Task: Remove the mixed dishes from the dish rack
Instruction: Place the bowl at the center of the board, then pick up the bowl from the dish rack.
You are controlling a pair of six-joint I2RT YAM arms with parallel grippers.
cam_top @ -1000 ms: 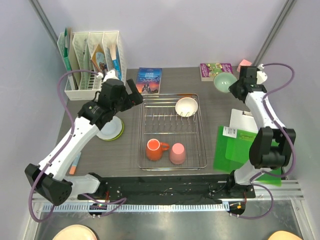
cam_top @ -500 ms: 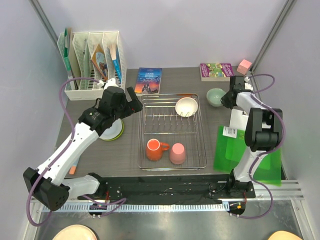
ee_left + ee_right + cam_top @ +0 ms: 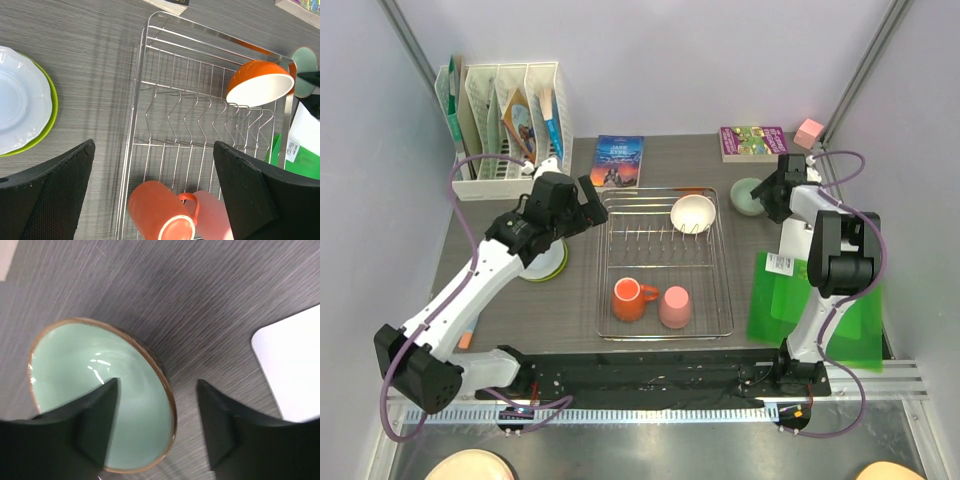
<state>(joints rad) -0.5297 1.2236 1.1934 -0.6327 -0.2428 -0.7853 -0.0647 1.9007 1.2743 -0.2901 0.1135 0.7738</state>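
The dish rack (image 3: 720, 262) (image 3: 141, 75) is a silver wire basket at the table's middle. It holds a bowl (image 3: 692, 212) (image 3: 260, 85) that is white inside and orange outside, leaning on the tines. An orange mug (image 3: 629, 299) (image 3: 155, 210) and a pink cup (image 3: 673, 307) (image 3: 212, 220) are also in it. My left gripper (image 3: 582, 200) (image 3: 155, 195) hovers open over the rack's left side, holding nothing. A pale green bowl (image 3: 748, 195) (image 3: 70, 385) stands on the table right of the rack. My right gripper (image 3: 765, 197) (image 3: 159, 410) is open astride its rim, one finger inside.
A white plate on a lime-green plate (image 3: 548, 264) (image 3: 50, 120) lies left of the rack. A white file organizer (image 3: 500, 115) and two books (image 3: 618, 160) (image 3: 752, 140) stand at the back. A pink block (image 3: 809, 131), white sheet (image 3: 802, 240) and green mat (image 3: 810, 300) are at right.
My right arm brought the pale green bowl down onto the table beside the rack and its jaws have parted. My left gripper edged slightly toward the rack.
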